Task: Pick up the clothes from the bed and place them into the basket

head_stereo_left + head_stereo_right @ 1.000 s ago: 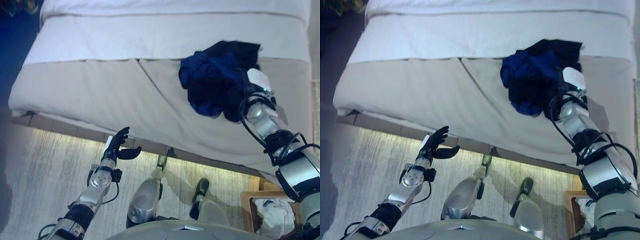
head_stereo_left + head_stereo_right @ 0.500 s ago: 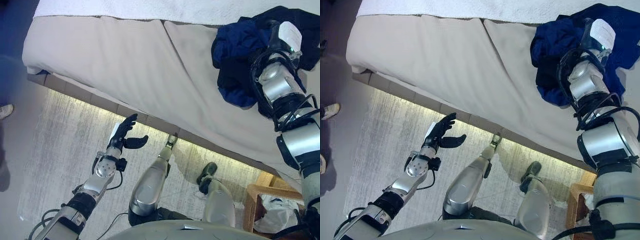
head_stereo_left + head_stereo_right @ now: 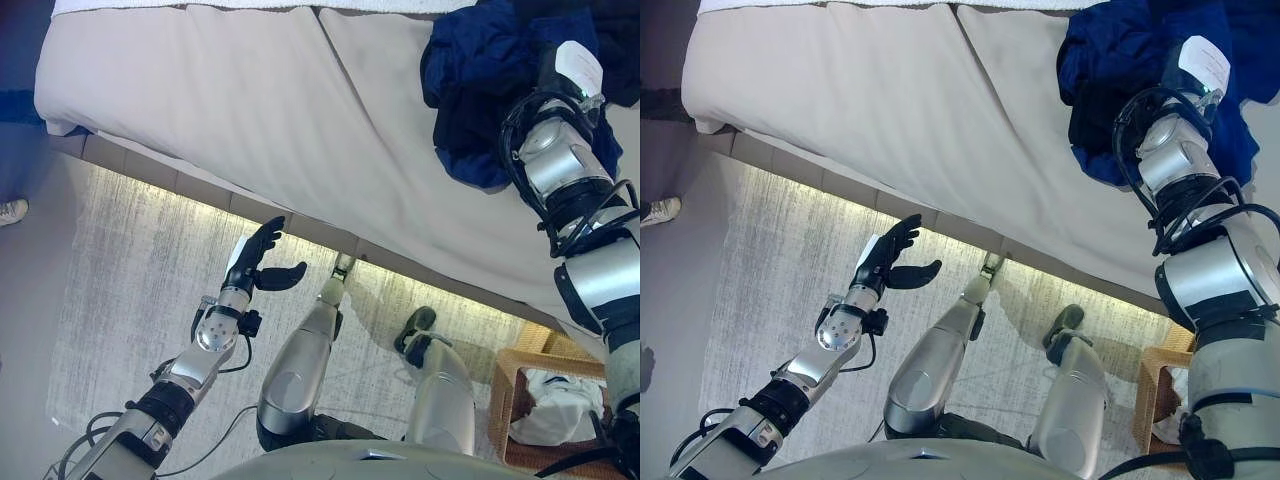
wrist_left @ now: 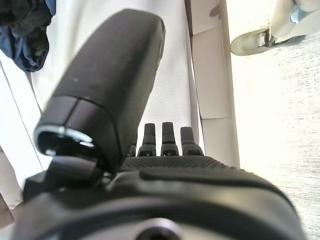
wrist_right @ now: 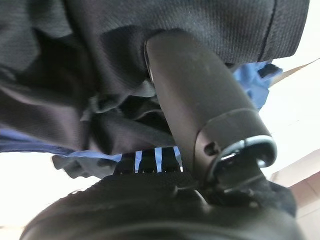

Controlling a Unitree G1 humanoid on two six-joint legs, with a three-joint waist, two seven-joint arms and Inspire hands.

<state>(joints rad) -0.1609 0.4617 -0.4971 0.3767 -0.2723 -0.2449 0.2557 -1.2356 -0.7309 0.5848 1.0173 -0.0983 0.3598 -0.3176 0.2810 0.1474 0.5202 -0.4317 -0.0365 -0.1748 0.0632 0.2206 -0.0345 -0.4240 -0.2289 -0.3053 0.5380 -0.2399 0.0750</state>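
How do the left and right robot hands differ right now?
The left robot hand hangs open over the floor beside the bed, fingers straight and touching nothing. The right robot hand is buried in the dark blue clothes on the bed, its thumb pressed into the cloth; its fingers have not closed yet. The left is idle, the right is working. Both are dark hands on silver-grey arms.

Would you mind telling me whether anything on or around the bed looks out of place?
Only the dark blue and black clothes, heaped in a crumpled pile near the bed edge, with the right hand buried in them. Nothing else stands out.
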